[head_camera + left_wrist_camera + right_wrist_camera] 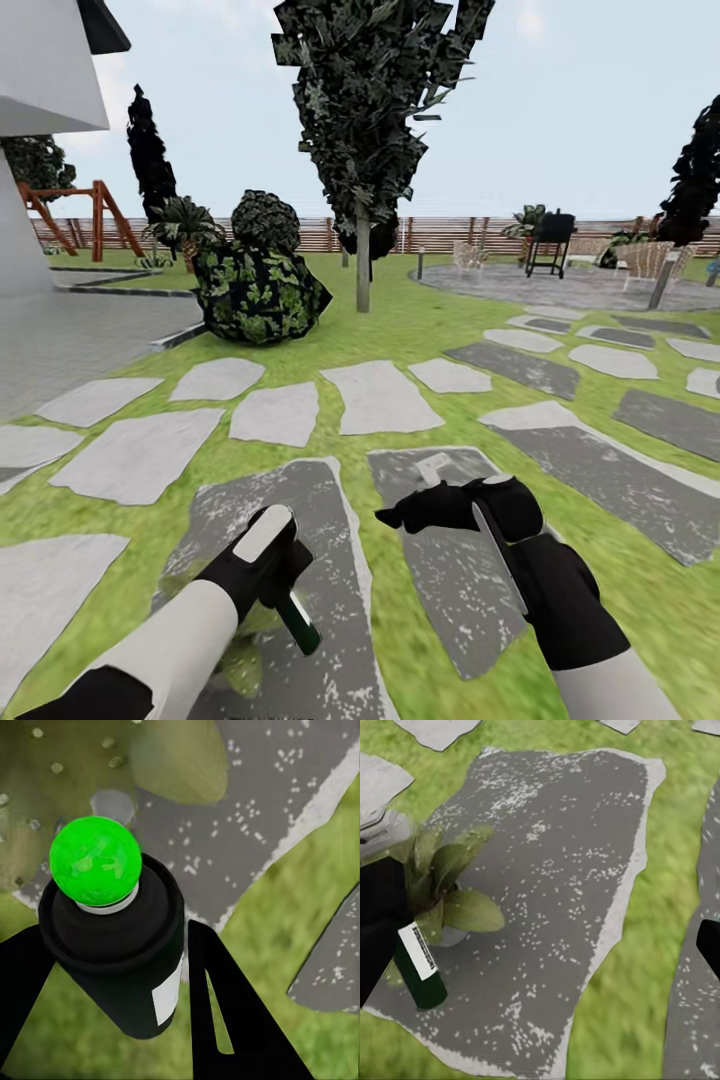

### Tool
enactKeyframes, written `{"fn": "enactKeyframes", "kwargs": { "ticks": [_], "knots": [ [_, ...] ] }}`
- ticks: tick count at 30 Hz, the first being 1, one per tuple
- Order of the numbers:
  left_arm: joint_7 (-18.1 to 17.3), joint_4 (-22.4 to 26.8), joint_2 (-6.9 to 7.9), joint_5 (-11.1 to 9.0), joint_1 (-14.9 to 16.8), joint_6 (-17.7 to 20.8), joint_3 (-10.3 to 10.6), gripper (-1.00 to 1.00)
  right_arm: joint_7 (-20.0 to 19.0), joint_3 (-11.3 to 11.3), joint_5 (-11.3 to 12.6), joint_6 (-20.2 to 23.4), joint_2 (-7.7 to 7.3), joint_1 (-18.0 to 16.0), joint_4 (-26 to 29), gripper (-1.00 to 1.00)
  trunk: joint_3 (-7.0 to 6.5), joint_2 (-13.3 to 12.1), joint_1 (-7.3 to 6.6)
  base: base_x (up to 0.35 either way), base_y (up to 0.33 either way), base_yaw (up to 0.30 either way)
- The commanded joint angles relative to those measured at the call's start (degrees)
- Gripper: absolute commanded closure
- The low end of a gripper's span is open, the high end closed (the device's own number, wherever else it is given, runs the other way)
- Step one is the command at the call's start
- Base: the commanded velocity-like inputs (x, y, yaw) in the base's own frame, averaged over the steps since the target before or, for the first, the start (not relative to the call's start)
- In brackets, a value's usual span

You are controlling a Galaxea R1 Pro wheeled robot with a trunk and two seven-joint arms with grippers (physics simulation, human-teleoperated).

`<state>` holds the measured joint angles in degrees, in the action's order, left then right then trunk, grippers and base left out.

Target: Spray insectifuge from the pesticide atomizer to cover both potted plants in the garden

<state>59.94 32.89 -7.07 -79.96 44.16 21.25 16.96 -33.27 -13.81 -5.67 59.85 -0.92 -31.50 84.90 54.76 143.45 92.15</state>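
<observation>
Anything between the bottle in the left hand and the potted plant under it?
Nothing. The left wrist view shows the atomizer directly over the plant's leaves, open air between.

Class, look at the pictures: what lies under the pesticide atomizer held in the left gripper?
Under the pesticide atomizer lie a potted plant's leaves, a grey stone slab and grass. The plant's pot is mostly hidden by leaves and bottle.

Left arm: we reach it forward and low, white forearm, black wrist; our left gripper [285,590] points downward, fingers [225,1020] clamped on the pesticide atomizer [297,622]. Right arm: we bend it inward, right gripper [392,519] pointing left, its opening unreadable.
</observation>
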Motion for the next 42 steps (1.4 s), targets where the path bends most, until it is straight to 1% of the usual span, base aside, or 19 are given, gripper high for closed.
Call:
{"fn": "enactKeyframes", "kwargs": {
  "ticks": [1, 4, 7, 8, 10, 16, 26, 30, 31, 32, 33, 34, 36, 37, 38, 39, 40, 41, 42],
  "knots": [
    [0.32, -0.12, 0.03, -0.26, -0.01, 0.37, 0.13, 1.0, -0.47, -0.03, -0.56, 0.15, -0.04, -0.07, 0.06, -1.0, 0.06, 0.03, -0.01, 0.002, -0.001, 0.292],
    [0.85, -0.61, 0.04, -0.52, -0.05, 0.73, -0.3, 1.0, -0.51, 0.01, -0.47, 0.15, -0.06, -0.12, 0.37, -1.0, 0.06, 0.03, -0.01, 0.001, -0.001, 0.292],
    [0.58, -4.66, -0.08, -0.86, 0.22, 1.51, -0.47, 1.0, -0.55, 0.13, 0.3, 0.15, -0.23, -0.14, 1.02, -1.0, 0.06, 0.03, -0.01, 0.0, 0.0, 0.227],
    [0.32, -6.33, -0.34, -1.04, 0.43, 2.64, -0.5, 1.0, -0.56, 0.15, 0.77, 0.15, -0.24, -0.09, 1.25, -1.0, 0.06, 0.03, -0.01, 0.0, 0.0, 0.062],
    [-0.47, -7.01, -0.45, -1.42, 0.52, 3.64, -0.51, 1.0, -0.56, 0.12, 0.96, 0.15, -0.26, -0.07, 1.35, -1.0, 0.06, 0.03, -0.01, 0.0, 0.0, 0.033],
    [-2.02, -7.34, -0.66, -1.9, 0.57, 4.18, -0.25, 1.0, -0.56, 0.1, 1.08, 0.15, -0.18, 0.02, 1.41, -1.0, 0.06, 0.03, -0.01, 0.0, -0.064, 0.007],
    [-4.81, -7.84, -0.64, -1.45, 0.58, 4.15, 0.22, 1.0, -0.56, 0.06, 1.03, 0.15, -0.19, 0.13, 1.46, -1.0, 0.06, 0.03, -0.01, 0.0, -0.33, 0.0],
    [-5.55, -7.44, -0.77, -1.1, 0.54, 3.26, 0.41, 1.0, -0.56, 0.07, 0.91, 0.15, -0.09, 0.2, 2.16, -1.0, -0.02, 0.03, -0.01, 0.0, -0.349, 0.144],
    [-7.04, -7.34, -0.93, -0.97, 0.38, 1.35, 0.7, 1.0, -0.56, 0.08, 0.99, 0.15, -0.18, 0.2, 2.34, -1.0, -0.05, 0.03, -0.01, 0.0, -0.35, 0.237],
    [-8.43, -7.3, -1.1, -0.91, 0.25, -0.16, 1.56, 1.0, -0.56, 0.09, 0.98, 0.15, -0.16, 0.2, 2.42, -1.0, -0.08, 0.03, -0.01, 0.0, -0.35, 0.249],
    [-10.32, -7.57, -1.29, -0.83, -0.26, -2.73, 4.75, 1.0, -0.56, 0.05, 0.89, 0.15, -0.1, 0.2, 2.5, -1.0, -0.11, 0.03, -0.01, 0.0, -0.327, 0.261],
    [-10.83, -7.66, -1.19, -0.79, -1.14, -4.41, 5.97, 1.0, -0.56, 0.03, 0.89, 0.15, -0.09, 0.22, 2.52, -1.0, -0.15, 0.03, -0.01, 0.0, -0.228, 0.264],
    [-11.52, -7.55, -0.98, -0.69, -2.76, -7.05, 7.11, 1.0, -0.56, -0.01, 0.95, 0.15, -0.07, 0.26, 2.54, -1.0, -0.21, 0.03, -0.01, 0.0, -0.149, 0.267],
    [-12.39, -7.5, -0.91, -0.16, -3.52, -8.39, 7.71, 1.0, -0.56, -0.07, 1.01, 0.15, -0.07, 0.27, 2.54, -1.0, -0.25, 0.03, -0.01, 0.0, -0.075, 0.269],
    [-14.61, -7.49, -0.98, 2.62, -4.63, -10.39, 9.62, 1.0, -0.55, -0.28, 1.01, 0.15, -0.03, 0.28, 2.55, -1.0, -0.28, 0.03, -0.01, 0.0, -0.038, 0.27],
    [-16.04, -7.49, -1.07, 4.98, -5.42, -12.36, 11.04, 1.0, -0.52, -0.43, 0.96, 0.15, 0.0, 0.3, 2.52, -1.0, -0.32, 0.03, -0.01, 0.0, -0.024, 0.271],
    [-16.6, -7.49, -1.11, 6.02, -5.73, -13.28, 11.59, 1.0, -0.51, -0.48, 0.92, 0.15, 0.01, 0.32, 2.51, -1.0, -0.35, 0.03, -0.01, 0.0, -0.02, 0.271],
    [-17.48, -7.49, -1.17, 7.61, -6.2, -14.68, 12.41, 1.0, -0.5, -0.56, 0.84, 0.15, 0.02, 0.31, 2.44, -1.0, -0.39, 0.03, -0.01, 0.0, -0.013, 0.271],
    [-18.11, -7.51, -1.21, 8.78, -6.53, -15.56, 12.96, 1.0, -0.49, -0.61, 0.84, 0.15, 0.03, 0.3, 2.42, -1.0, -0.42, 0.03, -0.01, 0.0, -0.008, 0.272]
  ]
}}
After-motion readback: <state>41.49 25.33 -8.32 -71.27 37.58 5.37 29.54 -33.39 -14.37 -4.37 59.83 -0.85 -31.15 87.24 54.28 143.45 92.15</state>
